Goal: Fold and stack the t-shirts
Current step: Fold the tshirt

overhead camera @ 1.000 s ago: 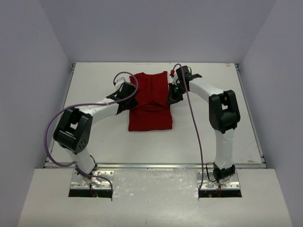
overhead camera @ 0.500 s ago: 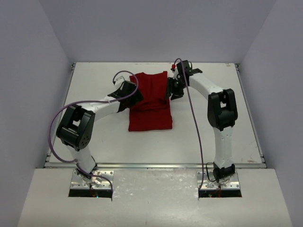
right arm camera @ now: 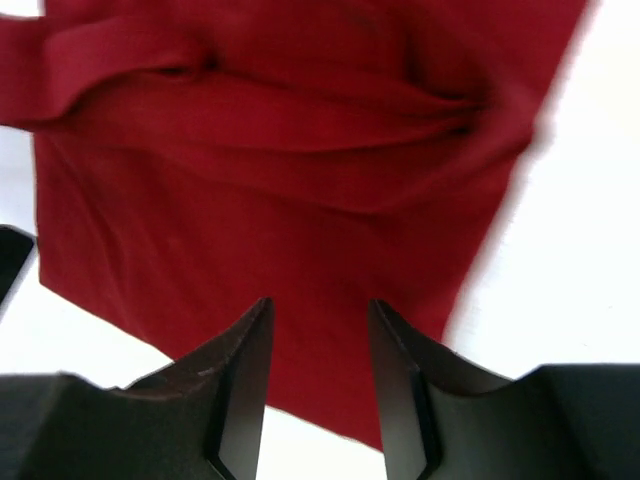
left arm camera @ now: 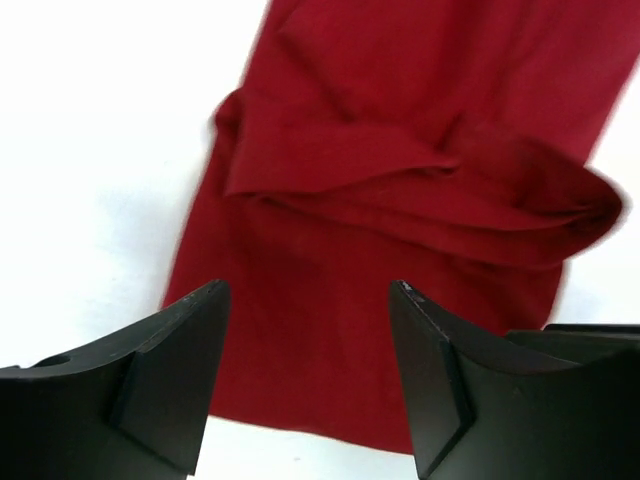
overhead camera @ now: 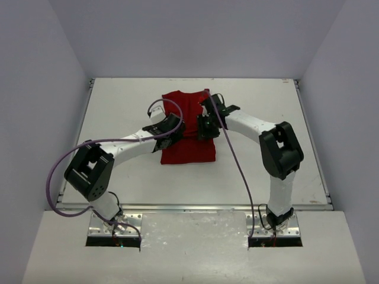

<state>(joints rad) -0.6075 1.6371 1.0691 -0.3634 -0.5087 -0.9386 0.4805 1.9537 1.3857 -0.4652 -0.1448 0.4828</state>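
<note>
The deep-red t-shirt (overhead camera: 188,151) lies as a narrow lengthwise-folded strip in the middle of the white table, with a rumpled cross fold (left arm camera: 420,175) halfway up. My left gripper (overhead camera: 175,132) hovers over the shirt's left half, jaws open and nothing between them (left arm camera: 308,300). My right gripper (overhead camera: 205,126) hovers over the right half, open more narrowly and also empty (right arm camera: 320,310). Under both grippers the wrist views show the shirt (right arm camera: 280,200) and its near hem. Both arms hide the shirt's middle in the top view.
The white table (overhead camera: 278,100) is bounded by grey walls at the back and on both sides. Purple cables (overhead camera: 62,163) loop from each arm, the right one (overhead camera: 237,160) crossing the table beside the shirt. The arm bases (overhead camera: 115,228) sit at the near edge.
Both grippers have gone from shut at the shirt's side edges to open, and have moved slightly nearer over its middle. The shirt lies slightly more bunched across its centre.
</note>
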